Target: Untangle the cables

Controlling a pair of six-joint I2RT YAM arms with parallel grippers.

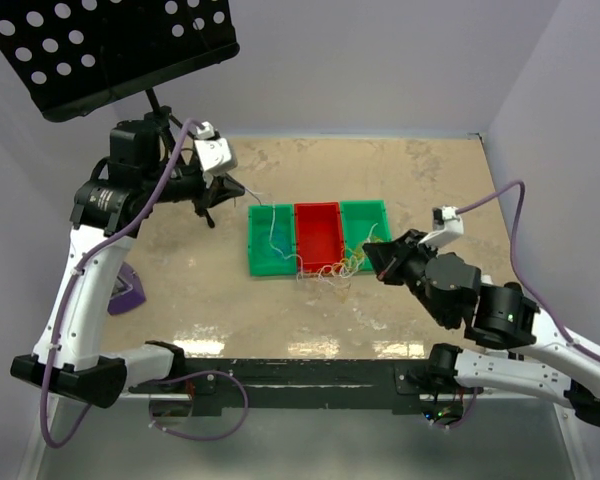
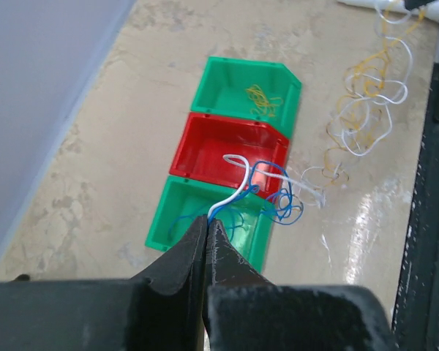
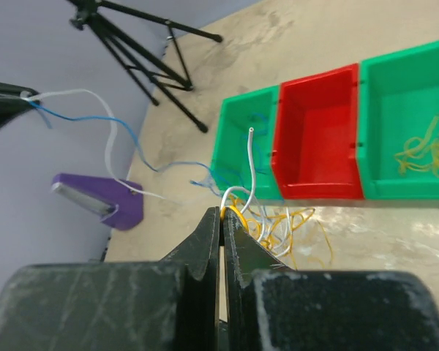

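My left gripper [image 1: 227,190] is raised left of the bins. In the left wrist view it [image 2: 207,219] is shut on a white and blue cable [image 2: 238,186] that runs down to the near green bin [image 2: 172,219]. My right gripper [image 1: 375,258] is raised at the bins' front edge. In the right wrist view it [image 3: 223,212] is shut on a yellow cable [image 3: 234,212] at the edge of the yellow and white tangle [image 3: 278,227]. The tangle [image 1: 330,272] hangs in the air from my right gripper. The white and blue strand [image 3: 110,131] stretches across to the left gripper.
Three bins stand in a row: green [image 1: 255,262], red, green [image 1: 380,215]. The far green bin holds a loose yellow cable [image 3: 424,146]. A purple object [image 1: 125,285] lies at the left. A black perforated music stand [image 1: 110,45] and its tripod legs [image 3: 146,44] stand at the back left.
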